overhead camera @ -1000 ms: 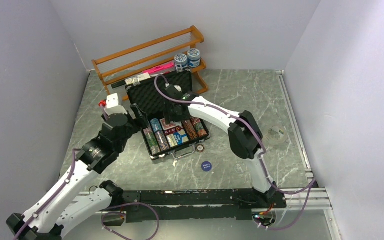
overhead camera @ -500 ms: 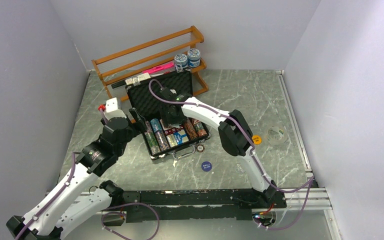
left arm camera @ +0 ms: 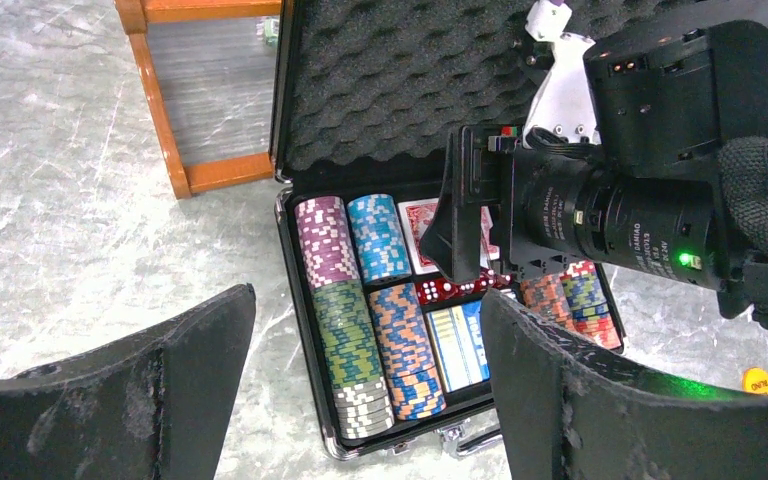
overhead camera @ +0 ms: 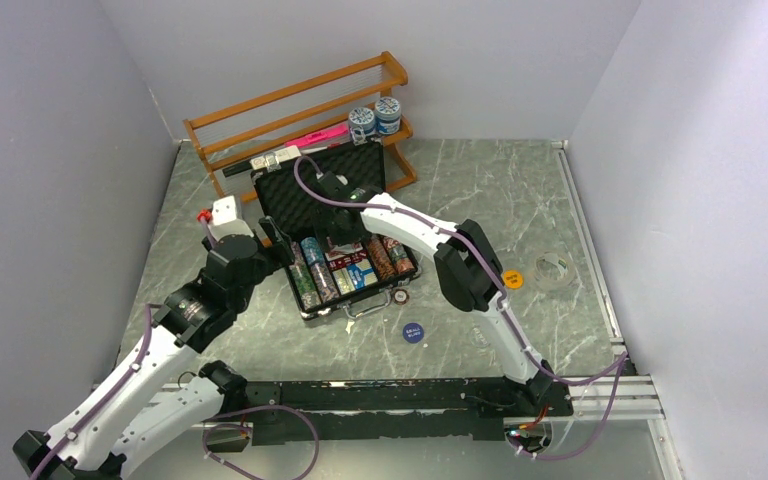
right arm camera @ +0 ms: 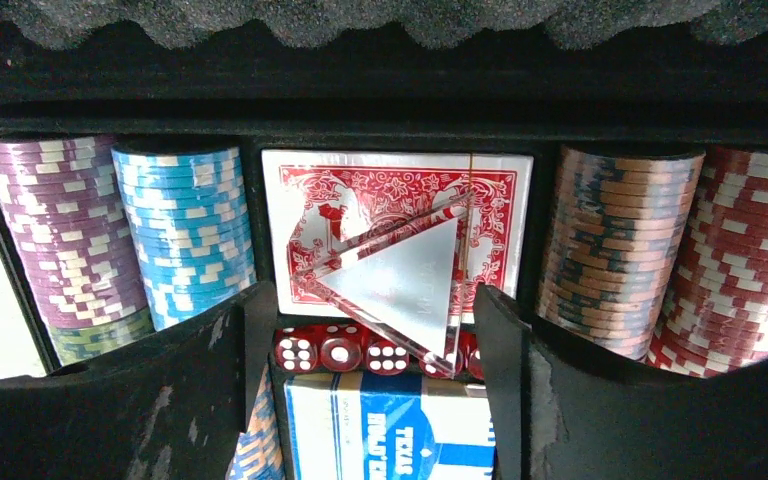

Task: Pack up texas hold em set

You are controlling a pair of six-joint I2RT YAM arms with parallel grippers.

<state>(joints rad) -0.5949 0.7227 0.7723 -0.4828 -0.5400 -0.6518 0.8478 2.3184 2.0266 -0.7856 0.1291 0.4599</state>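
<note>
the left gripper point(left arm camera: 365, 300) hovers just left of the briefcase point(overhead camera: 295, 195), jaws wide apart and holding nothing. the briefcase lies open, with the orange rack point(left arm camera: 157, 100) just behind it. its tray holds chip stacks point(right arm camera: 185, 230), a red card deck point(right arm camera: 380, 185), red dice point(right arm camera: 340, 352) and a blue card deck point(right arm camera: 390, 430).

the right gripper point(right arm camera: 372, 300) hangs over the middle compartment of the briefcase. its fingers stand apart on either side of a clear triangular piece point(right arm camera: 400, 285), which rests on the red card deck and the red dice. neither finger seems to touch it. the step in hand looks like setting that piece into the briefcase.

in front of the briefcase and to its right, a small dark disc point(overhead camera: 401, 295), a blue button disc point(overhead camera: 413, 332) and an orange disc point(overhead camera: 512, 278) lie on the table point(overhead camera: 480, 190), not yet packed. the next move probably calls for raising the right gripper clear of the lid, then fetching these discs before the briefcase is shut.
</note>
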